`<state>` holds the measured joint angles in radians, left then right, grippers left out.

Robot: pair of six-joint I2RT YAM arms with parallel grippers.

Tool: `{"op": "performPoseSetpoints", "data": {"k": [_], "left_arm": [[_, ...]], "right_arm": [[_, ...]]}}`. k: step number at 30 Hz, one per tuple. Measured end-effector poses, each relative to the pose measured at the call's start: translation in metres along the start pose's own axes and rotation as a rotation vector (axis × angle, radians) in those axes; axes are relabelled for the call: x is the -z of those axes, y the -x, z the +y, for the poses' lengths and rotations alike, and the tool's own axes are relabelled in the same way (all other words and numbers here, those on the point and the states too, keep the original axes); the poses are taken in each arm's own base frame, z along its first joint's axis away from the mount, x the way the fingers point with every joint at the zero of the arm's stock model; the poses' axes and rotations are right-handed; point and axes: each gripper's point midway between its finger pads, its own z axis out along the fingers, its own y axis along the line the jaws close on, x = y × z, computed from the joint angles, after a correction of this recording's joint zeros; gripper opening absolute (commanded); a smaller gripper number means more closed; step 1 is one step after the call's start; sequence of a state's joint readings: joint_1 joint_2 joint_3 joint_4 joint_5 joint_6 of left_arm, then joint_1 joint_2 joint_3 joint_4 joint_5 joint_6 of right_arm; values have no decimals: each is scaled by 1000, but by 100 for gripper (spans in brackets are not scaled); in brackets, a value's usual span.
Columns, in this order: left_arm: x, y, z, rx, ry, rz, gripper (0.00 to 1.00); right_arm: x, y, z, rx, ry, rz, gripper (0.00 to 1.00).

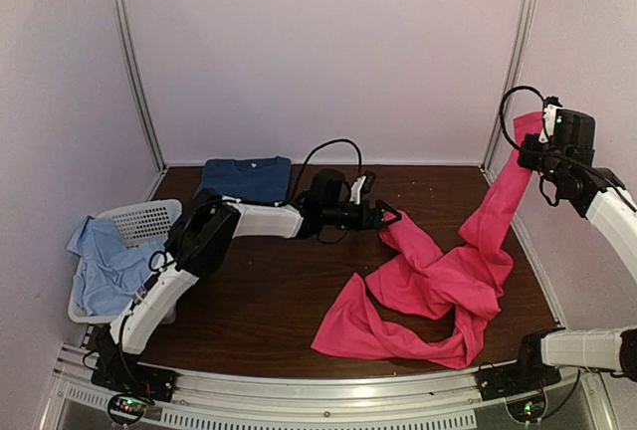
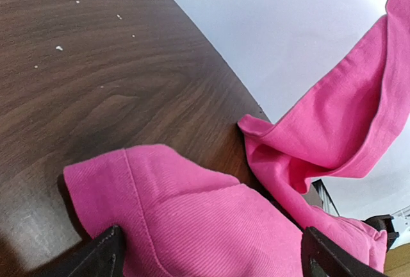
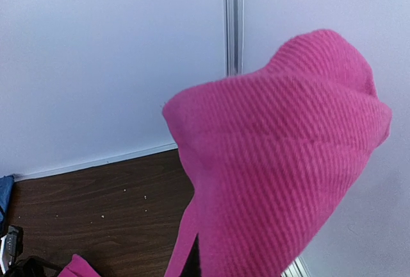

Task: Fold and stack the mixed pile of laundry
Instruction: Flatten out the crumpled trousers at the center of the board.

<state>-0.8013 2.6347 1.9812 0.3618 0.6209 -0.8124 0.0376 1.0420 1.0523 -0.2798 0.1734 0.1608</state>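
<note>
The magenta-pink shirt [image 1: 438,286] sprawls over the right half of the table, and one end of it is pulled up high at the right. My right gripper [image 1: 534,143] holds that raised end, shut on it. In the right wrist view the pink shirt [image 3: 275,161] drapes over the fingers and hides them. My left gripper [image 1: 386,217] reaches to the shirt's far left corner and is open. Its fingertips [image 2: 106,251] stand wide apart on either side of the pink shirt [image 2: 211,219]. The dark blue T-shirt [image 1: 246,179] lies folded at the back left. The pale light-blue cloth [image 1: 105,271] spills from the basket.
A white slotted basket [image 1: 144,219] stands at the left table edge beside my left arm's elbow. Pale walls with metal corner posts [image 1: 134,62] close in the back and sides. Bare dark wood [image 1: 269,301] lies between the left arm and the shirt.
</note>
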Motion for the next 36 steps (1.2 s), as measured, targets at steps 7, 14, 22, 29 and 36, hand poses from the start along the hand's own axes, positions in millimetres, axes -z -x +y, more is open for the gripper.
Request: {"op": "performPoseSetpoints", "data": {"k": [7, 14, 22, 29, 36], "left_arm": [[-25, 0, -15, -33, 10, 23, 37], [-5, -22, 4, -40, 130, 80, 0], [169, 77, -44, -256, 523, -79, 0], [326, 145, -114, -412, 896, -407, 0], [357, 55, -30, -330, 1200, -174, 0]], "right_arm": [[0, -1, 3, 0, 16, 5, 0], [1, -1, 5, -3, 34, 7, 0], [14, 18, -18, -36, -16, -60, 0], [23, 34, -42, -93, -66, -124, 0], [19, 7, -46, -112, -61, -93, 0]]}}
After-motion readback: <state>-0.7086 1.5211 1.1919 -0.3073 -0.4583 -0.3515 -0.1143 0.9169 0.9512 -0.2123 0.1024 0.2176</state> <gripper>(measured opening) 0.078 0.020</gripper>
